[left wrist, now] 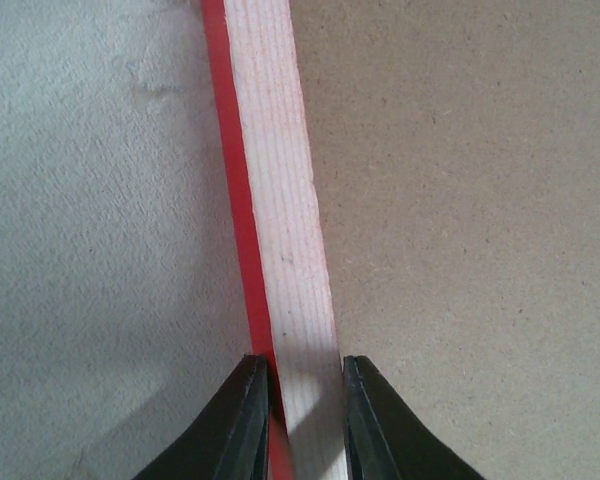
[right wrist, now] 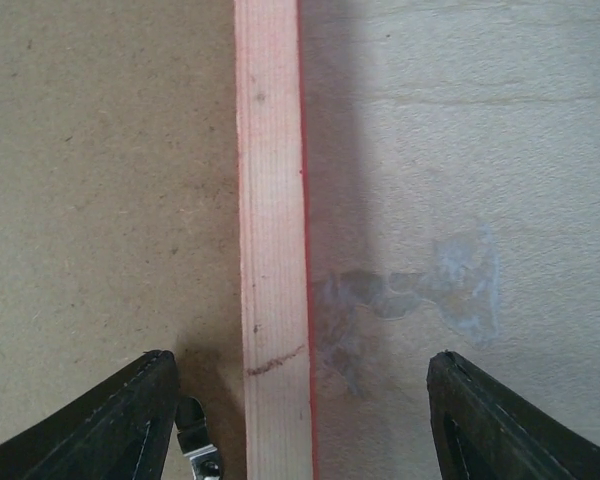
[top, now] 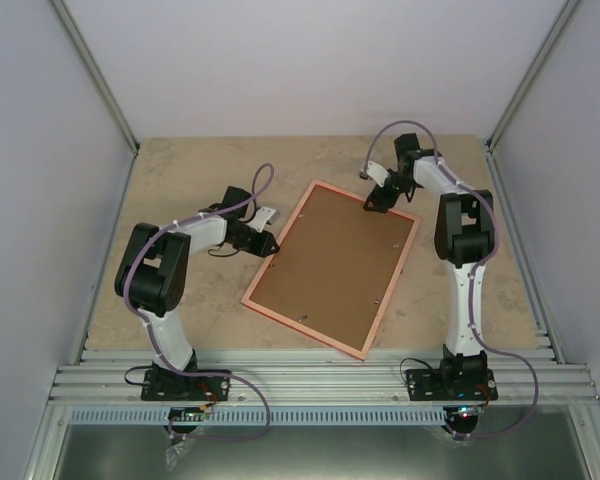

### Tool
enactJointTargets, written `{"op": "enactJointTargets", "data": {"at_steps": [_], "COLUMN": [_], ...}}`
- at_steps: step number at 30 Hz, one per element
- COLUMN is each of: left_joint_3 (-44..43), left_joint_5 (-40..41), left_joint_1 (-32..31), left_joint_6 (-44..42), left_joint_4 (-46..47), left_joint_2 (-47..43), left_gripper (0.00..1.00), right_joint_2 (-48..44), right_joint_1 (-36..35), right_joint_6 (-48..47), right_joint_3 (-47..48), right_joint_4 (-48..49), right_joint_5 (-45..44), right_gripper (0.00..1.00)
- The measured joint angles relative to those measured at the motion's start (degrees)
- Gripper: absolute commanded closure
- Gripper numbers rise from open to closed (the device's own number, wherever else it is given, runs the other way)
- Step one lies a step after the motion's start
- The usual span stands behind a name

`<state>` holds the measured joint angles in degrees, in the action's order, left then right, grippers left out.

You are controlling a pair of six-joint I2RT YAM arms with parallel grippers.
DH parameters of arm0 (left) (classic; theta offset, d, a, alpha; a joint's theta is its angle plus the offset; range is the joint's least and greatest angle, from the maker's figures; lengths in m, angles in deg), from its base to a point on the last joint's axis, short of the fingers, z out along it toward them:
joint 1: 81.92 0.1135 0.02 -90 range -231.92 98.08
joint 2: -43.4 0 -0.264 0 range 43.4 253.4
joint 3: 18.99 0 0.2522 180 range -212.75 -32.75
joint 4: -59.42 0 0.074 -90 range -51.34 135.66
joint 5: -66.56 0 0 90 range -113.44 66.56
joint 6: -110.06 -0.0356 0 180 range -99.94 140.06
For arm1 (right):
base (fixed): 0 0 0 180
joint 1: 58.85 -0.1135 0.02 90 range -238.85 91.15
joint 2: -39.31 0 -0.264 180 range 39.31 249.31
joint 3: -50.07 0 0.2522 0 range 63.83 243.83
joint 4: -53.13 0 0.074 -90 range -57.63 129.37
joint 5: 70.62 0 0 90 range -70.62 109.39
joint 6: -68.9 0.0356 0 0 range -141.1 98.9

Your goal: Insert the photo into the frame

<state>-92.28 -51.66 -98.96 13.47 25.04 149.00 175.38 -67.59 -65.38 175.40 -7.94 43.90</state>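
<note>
A: Start at the jaws. What does the left gripper (left wrist: 302, 365) have?

B: Its two black fingers (left wrist: 248, 420) are pinched onto one rail of the frame (left wrist: 280, 200), one against the red outer edge and one on the inner side beside the board. The rail's pale back faces up.

A: And the right gripper (right wrist: 302, 360)?

B: Its jaws stand wide apart, straddling another rail of the frame. One finger is over the board side and the other over the bare table. Neither finger touches the rail. A small metal tab (right wrist: 195, 440) sits just beside the finger on the board side.

A: What is inside the frame?

B: The brown backing board (top: 335, 265) fills its opening, edge to edge, and lies flat.

A: Where does the frame lie?

B: Back side up on the table (top: 180, 170), mid-table between the two arms and turned at an angle to the table's edges. The left gripper is at its left long side and the right gripper at its far short side.

A: And the photo?

B: It shows in no view. I cannot tell whether it lies under the board.

A: Anything else near the jaws?

B: A pale smudge (right wrist: 420, 290) on the table, just beside the rail on the right gripper's side.
</note>
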Motion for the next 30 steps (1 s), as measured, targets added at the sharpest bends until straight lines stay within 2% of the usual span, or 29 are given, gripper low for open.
{"op": "enactJointTargets", "data": {"at_steps": [5, 6, 10, 13, 18, 22, 26, 30], "left_joint_3": [-0.11, -0.13, -0.22, -0.7, -7.41, -14.91, -22.32, -28.3], "left_joint_5": [0.07, 0.07, 0.42, 1.46, 3.19, 3.23, 2.84, 2.58], "left_joint_1": [-0.07, -0.07, -0.17, -0.66, -1.09, -1.92, -5.05, -8.48], "left_joint_6": [0.0, 0.0, -0.46, -2.36, -5.84, -7.17, -6.88, -4.17], "left_joint_4": [-0.07, -0.11, -0.26, -1.36, -3.04, -0.39, 2.14, 3.28], "left_joint_2": [0.07, 0.07, 0.07, -0.31, -0.33, 0.13, 5.46, 14.14], "left_gripper": [0.83, 0.8, 0.55, 0.46, 0.45, 0.45, 0.47, 0.51], "right_joint_2": [0.63, 0.79, 1.16, 1.16, 1.16, 1.46, 2.1, 2.34], "right_joint_1": [0.33, 0.37, 0.48, 0.46, -0.33, -1.92, -4.44, -5.84], "right_joint_6": [-1.77, -1.81, -1.86, -2.08, -2.6, -1.53, 0.63, 2.67], "right_joint_3": [0.72, 0.94, 1.29, 1.29, 1.29, 1.53, 1.75, 1.75], "right_joint_4": [-2.03, -2.25, -2.93, -3.08, -3.5, -2.8, -1.27, -0.48], "right_joint_5": [1.18, 1.29, 2.05, 2.4, 2.89, 3.58, 5.2, 6.8], "right_gripper": [0.41, 0.42, 0.45, 0.5, 0.58, 0.59, 0.55, 0.47]}}
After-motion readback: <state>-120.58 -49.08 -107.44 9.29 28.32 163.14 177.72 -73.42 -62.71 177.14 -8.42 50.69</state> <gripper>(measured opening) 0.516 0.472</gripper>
